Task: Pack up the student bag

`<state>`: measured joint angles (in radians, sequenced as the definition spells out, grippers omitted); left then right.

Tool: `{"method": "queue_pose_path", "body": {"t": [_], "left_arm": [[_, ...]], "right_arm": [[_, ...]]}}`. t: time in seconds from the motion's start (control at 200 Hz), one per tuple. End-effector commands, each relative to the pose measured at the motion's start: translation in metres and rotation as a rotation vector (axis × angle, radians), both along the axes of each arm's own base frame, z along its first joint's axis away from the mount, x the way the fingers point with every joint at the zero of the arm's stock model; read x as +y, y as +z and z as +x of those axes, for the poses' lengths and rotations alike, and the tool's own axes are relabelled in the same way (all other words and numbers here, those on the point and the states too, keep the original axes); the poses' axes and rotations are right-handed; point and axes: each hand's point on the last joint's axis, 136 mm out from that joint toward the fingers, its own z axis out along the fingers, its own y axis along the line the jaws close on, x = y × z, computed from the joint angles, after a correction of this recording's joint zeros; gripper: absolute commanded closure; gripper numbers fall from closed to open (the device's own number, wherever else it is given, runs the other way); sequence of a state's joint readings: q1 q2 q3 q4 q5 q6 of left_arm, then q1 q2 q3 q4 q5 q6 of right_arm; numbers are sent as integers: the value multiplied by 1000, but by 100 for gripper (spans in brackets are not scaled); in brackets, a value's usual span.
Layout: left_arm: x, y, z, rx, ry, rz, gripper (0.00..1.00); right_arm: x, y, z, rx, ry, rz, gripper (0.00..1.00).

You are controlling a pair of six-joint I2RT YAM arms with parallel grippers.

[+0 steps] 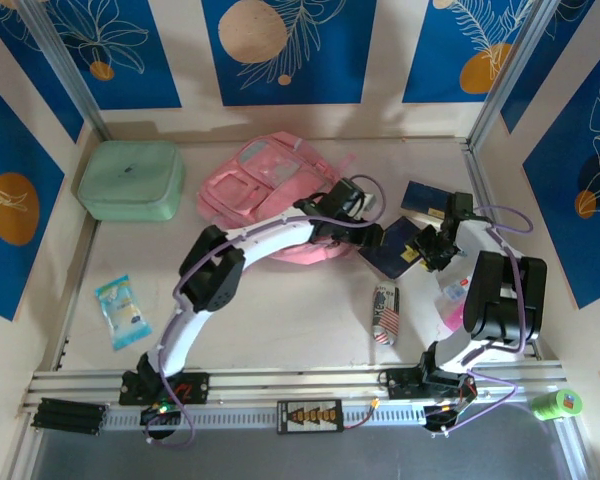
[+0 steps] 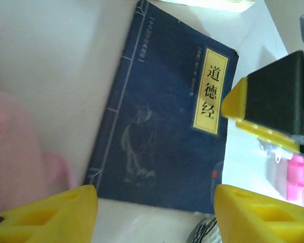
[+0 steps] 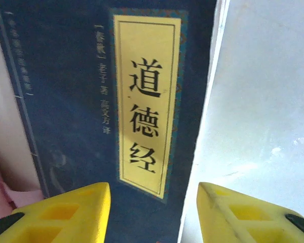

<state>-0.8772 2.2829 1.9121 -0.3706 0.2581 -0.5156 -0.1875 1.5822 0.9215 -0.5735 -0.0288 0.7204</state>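
Our left fingers (image 2: pixel 45 215) and right fingers (image 3: pixel 66 210) both stand apart, empty, over the blue book (image 1: pixel 390 252) lying on the table (image 1: pixel 280 310) just beside the student bag (image 1: pixel 270 185). Crowded so close, we judge they could collide, or pinch only the cover.

Blue leaf-print wall panels (image 1: pixel 320 60), pale tabletop (image 1: pixel 280 310)

Book (image 3: pixel 81 101) beneath right gripper (image 3: pixel 153 195): paper cover, dark blue, matt; yellow title label, flat finish. Gripper fingers (image 3: pixel 66 212): yellow plastic, smooth, moulded recesses. Student bag (image 1: pixel 270 185) left of left gripper (image 2: pixel 156 202): soft pink cloth, pale clear panels, slight shine. Table (image 1: pixel 280 310) right of right gripper: pale, smooth, faint sheen.
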Motion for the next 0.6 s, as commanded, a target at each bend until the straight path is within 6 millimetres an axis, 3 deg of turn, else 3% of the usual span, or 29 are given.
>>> {"method": "queue_pose_path", "body": {"t": [0.0,0.205,0.445,0.595], "left_arm": [[-9,-15,-1,4,-12,30,44],[-28,-40,-3,22,-44,39,59],[-23,-77,-13,99,-59,118,65],[-17,-97,-22,141,-88,165,73]], "right_arm": [[-2,-11,-12,69,-29,3,52],[2,-20,-12,90,-20,31,53],[5,-23,-9,93,-10,51,58],[14,-11,-2,63,39,42,62]]}}
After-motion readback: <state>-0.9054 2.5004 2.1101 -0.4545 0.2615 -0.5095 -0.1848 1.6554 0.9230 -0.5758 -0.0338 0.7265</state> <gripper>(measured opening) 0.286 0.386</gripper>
